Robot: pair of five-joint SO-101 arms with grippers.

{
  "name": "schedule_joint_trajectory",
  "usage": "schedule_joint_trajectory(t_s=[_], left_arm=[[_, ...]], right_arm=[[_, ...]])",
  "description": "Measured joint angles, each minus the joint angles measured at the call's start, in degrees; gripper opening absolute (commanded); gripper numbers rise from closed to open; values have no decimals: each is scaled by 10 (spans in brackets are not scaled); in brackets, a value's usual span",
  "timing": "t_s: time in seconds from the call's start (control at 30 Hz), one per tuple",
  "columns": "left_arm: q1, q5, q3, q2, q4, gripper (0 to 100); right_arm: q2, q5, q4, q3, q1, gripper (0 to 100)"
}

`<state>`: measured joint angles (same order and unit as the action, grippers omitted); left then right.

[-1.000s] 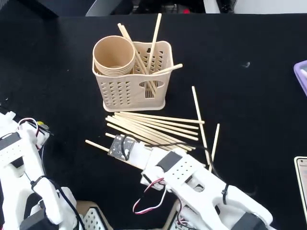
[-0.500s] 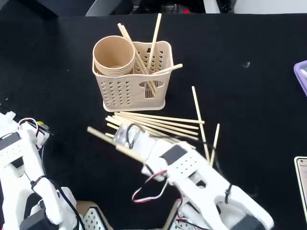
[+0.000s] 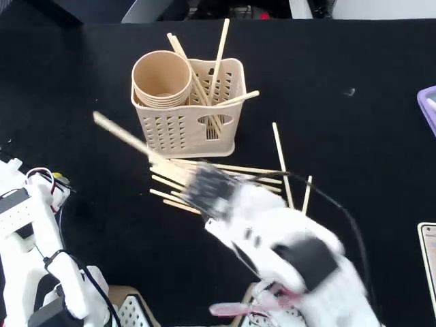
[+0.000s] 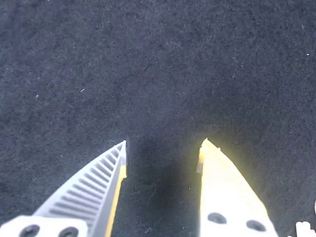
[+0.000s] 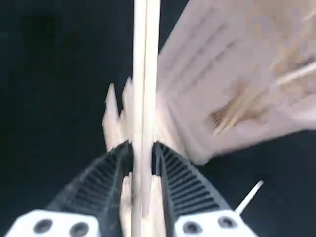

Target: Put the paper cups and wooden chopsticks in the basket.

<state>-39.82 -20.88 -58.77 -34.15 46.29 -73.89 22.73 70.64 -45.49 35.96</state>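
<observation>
While my right gripper (image 5: pixel 142 146) pinches two wooden chopsticks (image 3: pixel 126 136) that jut toward ten o'clock, the basket (image 3: pixel 187 133) stands at twelve o'clock from it. My left gripper (image 4: pixel 163 145) hangs spread apart over the black table (image 4: pixel 148 59).

Looks like a robotics lab or workshop bench (hard to say which of the two). Black cloth stretched over the table (image 3: pixel 368 68), two white plastic arms (image 3: pixel 30 225) side by side at its near edge, bare coloured wires (image 3: pixel 42 172) looping off them, dark equipment clutter (image 3: pixel 225 10) beyond the far edge.
</observation>
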Motion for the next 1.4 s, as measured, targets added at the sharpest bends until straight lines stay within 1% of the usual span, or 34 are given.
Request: schedule_joint_trajectory(t_s=[0.1, 0.17, 0.23, 0.37, 0.47, 0.57, 0.63, 0.7, 0.77, 0.97, 1.17, 1.3, 1.4], left_arm=[[0, 0, 0, 0, 0, 230], [0, 0, 0, 0, 0, 230], [0, 0, 0, 0, 0, 230], [0, 0, 0, 0, 0, 230], [0, 0, 0, 0, 0, 230], [0, 0, 0, 0, 0, 230], [0, 0, 0, 0, 0, 230], [0, 0, 0, 0, 0, 230], [0, 0, 0, 0, 0, 230], [0, 0, 0, 0, 0, 230], [0, 0, 0, 0, 0, 230], [0, 0, 0, 0, 0, 230], [0, 0, 0, 0, 0, 230]], right_arm=[[-31, -42, -22, 69, 0, 11], [-32, -61, -72, 84, -1, 11], [-31, -76, -143, 78, -17, 11], [-31, -120, -336, 0, -79, 11], [-25, -184, -500, -88, -120, 11], [-25, -234, -668, -161, -141, 11], [-20, -244, -764, -186, -143, 11], [4, -246, -829, -187, -141, 11], [48, -249, -856, -184, -145, 11], [217, -250, -871, -112, -150, 11], [368, -252, -871, -31, -193, 11], [428, -253, -871, -13, -207, 11], [445, -253, -871, -13, -209, 11]])
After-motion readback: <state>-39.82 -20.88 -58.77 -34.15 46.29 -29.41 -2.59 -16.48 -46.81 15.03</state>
